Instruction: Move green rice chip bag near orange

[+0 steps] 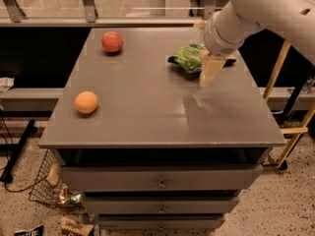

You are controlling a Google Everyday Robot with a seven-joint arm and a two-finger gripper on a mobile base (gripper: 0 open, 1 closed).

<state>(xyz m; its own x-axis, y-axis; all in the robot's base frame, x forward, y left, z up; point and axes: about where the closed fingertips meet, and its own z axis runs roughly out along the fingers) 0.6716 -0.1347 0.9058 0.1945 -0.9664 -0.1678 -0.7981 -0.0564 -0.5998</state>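
Bag lies far right on the table, with the gripper over its middle; it is not clenched. Orange sits near left, well apart. Advisable: pinch the bag's crumpled middle and lift clear before crossing.

Grey tabletop bears the orange, a redder fruit and the green rice chip bag, tool over the bag's middle.
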